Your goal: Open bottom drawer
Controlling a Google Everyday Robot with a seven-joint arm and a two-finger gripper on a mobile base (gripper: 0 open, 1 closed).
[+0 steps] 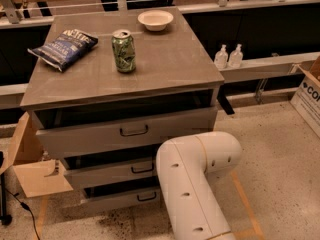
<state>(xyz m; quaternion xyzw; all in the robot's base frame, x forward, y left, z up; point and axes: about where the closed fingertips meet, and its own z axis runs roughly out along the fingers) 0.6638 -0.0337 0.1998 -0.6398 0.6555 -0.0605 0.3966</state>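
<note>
The bottom drawer (120, 200) is the lowest and shallowest grey front of the cabinet, with a small black loop handle (146, 196). A dark gap shows above it, and its right end is hidden behind my white arm (197, 184). The middle drawer (107, 174) and the tall top drawer (125, 132) sit above it, each with a dark gap over it. My gripper is not in view. Only the arm's elbow shows, in front of the cabinet's lower right.
On the cabinet top (165, 59) stand a green can (123, 51), a blue chip bag (63, 47) and a white bowl (155, 19). An open cardboard box (35, 169) sits left of the drawers. Two small bottles (228, 56) stand on a ledge at right.
</note>
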